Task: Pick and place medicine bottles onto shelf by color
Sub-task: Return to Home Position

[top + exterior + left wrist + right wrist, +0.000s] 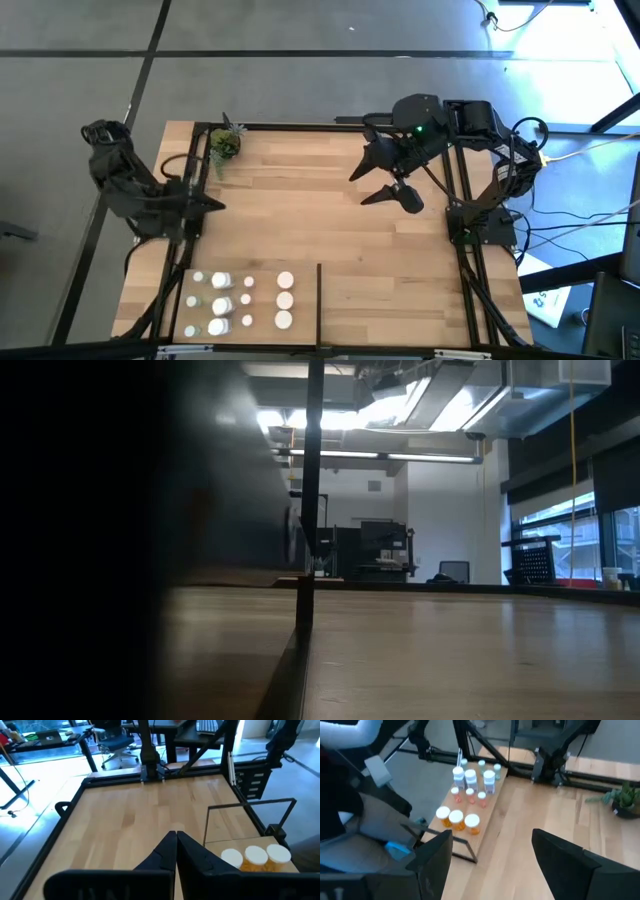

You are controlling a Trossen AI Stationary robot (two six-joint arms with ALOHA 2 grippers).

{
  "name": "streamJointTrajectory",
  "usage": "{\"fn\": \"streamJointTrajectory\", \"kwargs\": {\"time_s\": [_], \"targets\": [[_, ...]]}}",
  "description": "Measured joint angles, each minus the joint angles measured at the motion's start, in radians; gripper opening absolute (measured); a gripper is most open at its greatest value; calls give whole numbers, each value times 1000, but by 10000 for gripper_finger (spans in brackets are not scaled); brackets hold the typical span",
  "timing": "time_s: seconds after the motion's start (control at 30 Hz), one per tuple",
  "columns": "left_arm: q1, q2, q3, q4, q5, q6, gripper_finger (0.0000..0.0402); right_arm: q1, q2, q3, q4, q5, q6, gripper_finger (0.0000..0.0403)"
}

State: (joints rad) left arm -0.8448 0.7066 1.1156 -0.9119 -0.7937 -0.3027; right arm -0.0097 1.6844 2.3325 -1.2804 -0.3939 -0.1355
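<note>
Bottles (222, 304), round, white-capped, on planked shelf (300, 210)

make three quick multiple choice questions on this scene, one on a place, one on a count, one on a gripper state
1. Where does the potted plant stand?
A) in the middle of the wood surface
B) on the floor
C) at a corner of the table on the side of the left arm, apart from the medicine bottles

2. How many orange bottles stand in the row nearest the divider strip?
A) one
B) three
C) five

3. How is the right gripper?
A) open and empty
B) shut on a bottle
C) shut on the plant

Answers:
1 C: the high view shows the plant at one corner and the bottles at the other end of that side.
2 B: the right wrist view shows three white-capped orange ones in a row.
3 A: its fingers stand wide apart with nothing between them.
</note>
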Motion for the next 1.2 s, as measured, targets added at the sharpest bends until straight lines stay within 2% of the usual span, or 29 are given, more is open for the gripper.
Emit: {"fn": "streamJointTrajectory", "kwargs": {"time_s": [0.37, 0.63, 0.73, 0.87, 1.1, 1.13, 1.2], "targets": [[0, -35, 0, -43, 0, 0, 1, 0, 2, 0, 13, 0, 126, 275], [0, -35, 0, -51, 0, 0, 1, 0, 3, 0, 31, 3, 132, 275], [0, -47, -1, -61, 0, -1, 1, 1, 3, 0, 34, 83, 158, 266], [0, -66, -1, -65, -1, 0, 1, 20, 3, 0, 16, 197, 129, 213], [0, -128, -51, -43, -1, -5, 1, 24, -28, 0, -118, 185, -1, 39], [0, -143, -67, -26, -1, -5, 1, 19, -39, 0, -127, 164, -3, 20], [0, -176, -97, -6, 0, -4, 1, 16, -64, 0, -126, 120, -4, 11]]}}
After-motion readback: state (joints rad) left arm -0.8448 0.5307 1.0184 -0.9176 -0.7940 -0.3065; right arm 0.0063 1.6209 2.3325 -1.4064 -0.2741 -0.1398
